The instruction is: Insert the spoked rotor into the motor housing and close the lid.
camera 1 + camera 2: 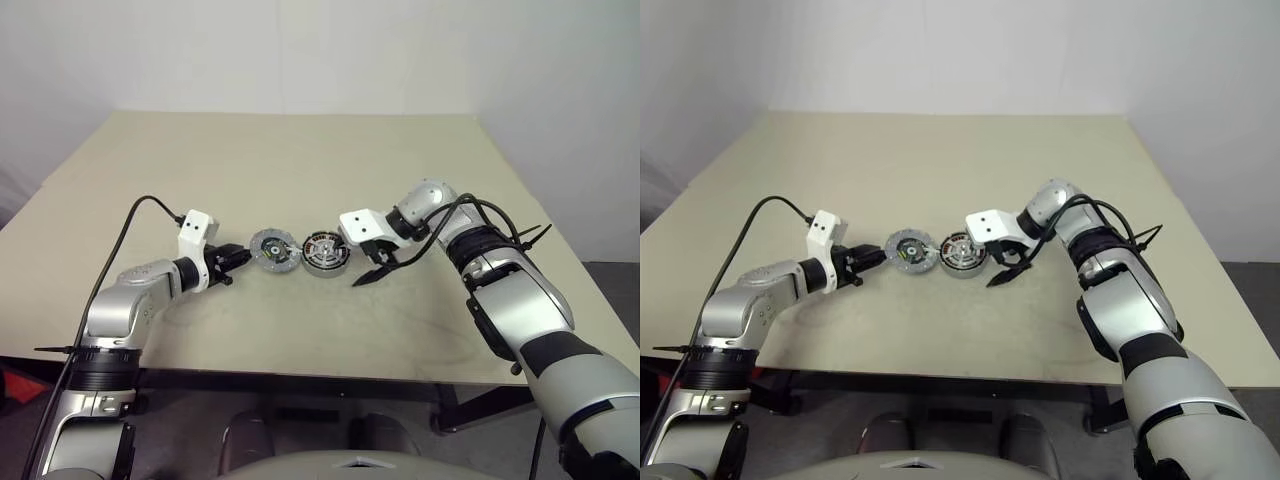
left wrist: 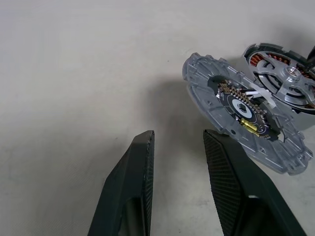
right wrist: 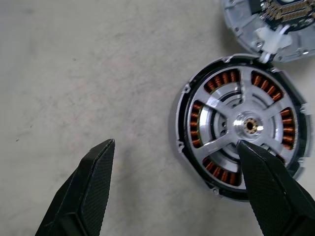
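On the table (image 1: 300, 330), the right gripper (image 3: 177, 189) hangs with its jaws spread wide and empty, one finger (image 3: 273, 189) over the spoked rotor (image 3: 243, 125), which sits inside the motor housing (image 1: 325, 252). The left gripper (image 2: 178, 182), jaws narrowly parted and holding nothing, points at the lid (image 2: 243, 110), which lies just beside the housing, tilted, inner side showing.

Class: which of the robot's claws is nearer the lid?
Left. The left claw sits open just beside the lid; the right claw, open, is beyond the motor housing.
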Controlling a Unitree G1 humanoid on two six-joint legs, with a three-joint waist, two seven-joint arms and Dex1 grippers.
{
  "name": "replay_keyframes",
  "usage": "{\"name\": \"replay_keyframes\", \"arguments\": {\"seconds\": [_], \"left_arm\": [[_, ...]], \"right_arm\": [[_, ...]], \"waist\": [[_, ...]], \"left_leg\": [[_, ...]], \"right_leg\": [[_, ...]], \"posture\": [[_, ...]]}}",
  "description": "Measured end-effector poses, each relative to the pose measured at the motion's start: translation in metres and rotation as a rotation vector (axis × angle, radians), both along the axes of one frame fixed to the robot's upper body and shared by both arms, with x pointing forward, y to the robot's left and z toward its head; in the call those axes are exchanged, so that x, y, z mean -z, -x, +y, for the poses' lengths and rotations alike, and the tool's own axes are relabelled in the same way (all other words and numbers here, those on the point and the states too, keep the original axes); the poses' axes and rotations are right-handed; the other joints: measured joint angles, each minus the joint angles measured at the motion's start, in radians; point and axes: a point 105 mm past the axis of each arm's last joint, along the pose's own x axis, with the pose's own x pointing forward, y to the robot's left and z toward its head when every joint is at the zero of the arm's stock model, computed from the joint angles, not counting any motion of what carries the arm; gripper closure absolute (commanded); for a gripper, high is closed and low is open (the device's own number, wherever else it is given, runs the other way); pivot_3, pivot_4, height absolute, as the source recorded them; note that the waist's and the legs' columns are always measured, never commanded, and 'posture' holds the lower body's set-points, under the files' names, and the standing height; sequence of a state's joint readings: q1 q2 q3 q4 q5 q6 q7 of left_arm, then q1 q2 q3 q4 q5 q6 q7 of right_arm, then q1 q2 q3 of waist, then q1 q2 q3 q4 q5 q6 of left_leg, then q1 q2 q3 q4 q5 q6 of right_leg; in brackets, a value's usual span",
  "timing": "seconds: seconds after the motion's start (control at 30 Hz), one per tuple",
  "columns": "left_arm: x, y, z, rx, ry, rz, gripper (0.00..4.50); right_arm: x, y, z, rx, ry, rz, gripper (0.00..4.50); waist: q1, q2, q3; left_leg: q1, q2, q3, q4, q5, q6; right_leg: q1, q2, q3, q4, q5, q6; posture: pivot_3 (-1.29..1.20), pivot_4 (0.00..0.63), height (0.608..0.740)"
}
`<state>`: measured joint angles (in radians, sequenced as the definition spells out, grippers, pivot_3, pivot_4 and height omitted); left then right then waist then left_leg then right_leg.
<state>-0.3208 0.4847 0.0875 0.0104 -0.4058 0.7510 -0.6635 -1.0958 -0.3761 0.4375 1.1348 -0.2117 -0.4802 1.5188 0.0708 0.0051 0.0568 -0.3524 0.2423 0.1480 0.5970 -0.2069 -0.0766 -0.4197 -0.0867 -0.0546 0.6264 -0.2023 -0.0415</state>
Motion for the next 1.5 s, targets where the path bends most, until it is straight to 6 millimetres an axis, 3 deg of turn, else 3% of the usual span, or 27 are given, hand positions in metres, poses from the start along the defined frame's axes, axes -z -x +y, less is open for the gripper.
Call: {"name": "replay_keyframes", "arguments": {"seconds": [0.93,1.1,1.5], "left_arm": [[0.002,0.000,0.004,-0.022,-0.012,0.002,2.81],[0.001,0.000,0.005,-0.023,-0.014,-0.001,2.81],[0.001,-0.001,0.005,-0.029,-0.017,-0.008,2.81]], "right_arm": [[0.006,-0.004,-0.004,0.006,0.045,-0.048,0.02],[0.006,0.001,-0.014,-0.054,0.098,-0.061,0.02],[0.007,-0.007,-0.007,-0.062,0.129,-0.139,0.02]], "waist": [[-0.001,0.000,0.000],[-0.001,0.000,0.000],[-0.003,0.000,0.000]], "left_leg": [[0.000,0.000,0.000,0.000,0.000,0.000],[0.000,0.000,0.000,0.001,0.000,0.000],[0.001,0.000,0.000,0.001,0.000,0.000]], "right_leg": [[0.000,0.000,0.000,0.001,0.000,0.000],[0.000,0.000,0.000,0.001,0.000,0.000],[0.001,0.000,0.001,0.005,0.000,0.000]], "posture": [[0.00,0.000,0.740],[0.00,0.000,0.740],[0.00,0.000,0.740]]}}
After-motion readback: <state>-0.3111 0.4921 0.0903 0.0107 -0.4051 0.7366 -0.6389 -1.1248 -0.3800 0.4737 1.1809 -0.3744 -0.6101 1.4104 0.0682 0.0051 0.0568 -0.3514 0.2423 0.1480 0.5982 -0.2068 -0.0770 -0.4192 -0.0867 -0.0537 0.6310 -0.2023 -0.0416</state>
